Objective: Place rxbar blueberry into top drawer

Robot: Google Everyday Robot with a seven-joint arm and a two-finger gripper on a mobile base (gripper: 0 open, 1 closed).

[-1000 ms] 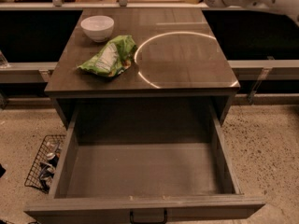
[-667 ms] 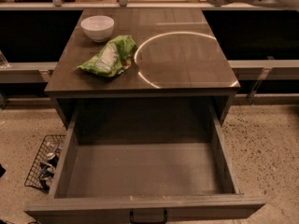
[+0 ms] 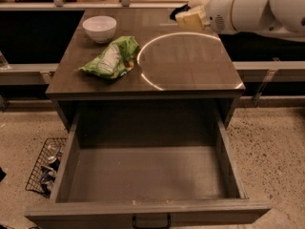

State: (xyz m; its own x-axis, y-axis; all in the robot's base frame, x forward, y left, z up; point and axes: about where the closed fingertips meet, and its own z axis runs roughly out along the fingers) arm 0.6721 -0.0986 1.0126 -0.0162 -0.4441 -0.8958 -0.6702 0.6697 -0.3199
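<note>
Camera view shows a small dark shape at the far right edge of the bench top. I think it is the rxbar blueberry (image 3: 179,10), but it is too dark to be sure. It sits right at the tip of the claw (image 3: 189,18), which hangs over the back right corner of the bench (image 3: 190,66). The claw is clamped on it. The white arm (image 3: 252,6) reaches in from the right.

Nearer the camera, the top drawer (image 3: 147,175) is pulled wide open, and no bar lies in it. So the opening part looks done. The bar has not yet gone in. What is left, I think, is to carry it forward over the drawer, lower it and let go.

On the bench's left side lie a green chip bag (image 3: 112,58) and, behind it, a white bowl (image 3: 99,27). A wire basket (image 3: 45,168) sits on the floor to the left.
</note>
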